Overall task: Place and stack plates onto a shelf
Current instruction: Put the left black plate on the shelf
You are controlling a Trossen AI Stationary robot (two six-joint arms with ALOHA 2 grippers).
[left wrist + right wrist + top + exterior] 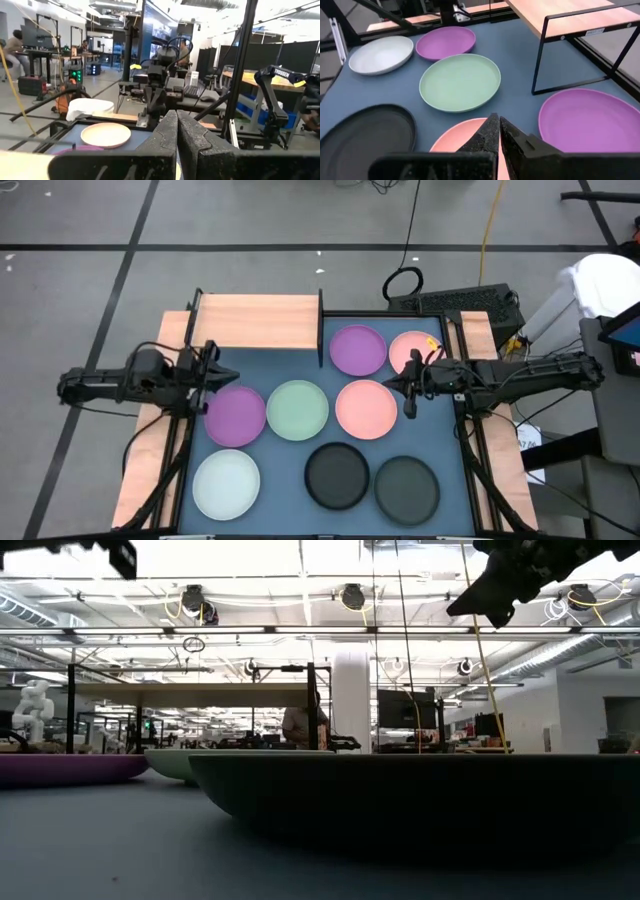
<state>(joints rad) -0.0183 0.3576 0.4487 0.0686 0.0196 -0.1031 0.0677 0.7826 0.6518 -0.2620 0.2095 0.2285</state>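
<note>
Eight plates lie flat on the blue-grey tabletop. A purple plate (358,349) and a pink plate (415,352) lie toward the far side. A second purple plate (235,415), the pale green plate (297,410) and a second pink plate (366,408) form the middle row. The whitish plate (226,485) and two black plates (337,476) (407,488) lie near. The bare shelf (255,320) stands at the far left. My left gripper (230,376), shut, hovers by the left purple plate's far edge. My right gripper (495,127), shut, hovers over the middle pink plate (462,145).
Wooden side rails (150,470) run along both table edges. The shelf's black frame posts (537,60) stand beside the far purple plate (592,120). In the low view a black plate (420,800) fills the foreground. A person sits far off in the room.
</note>
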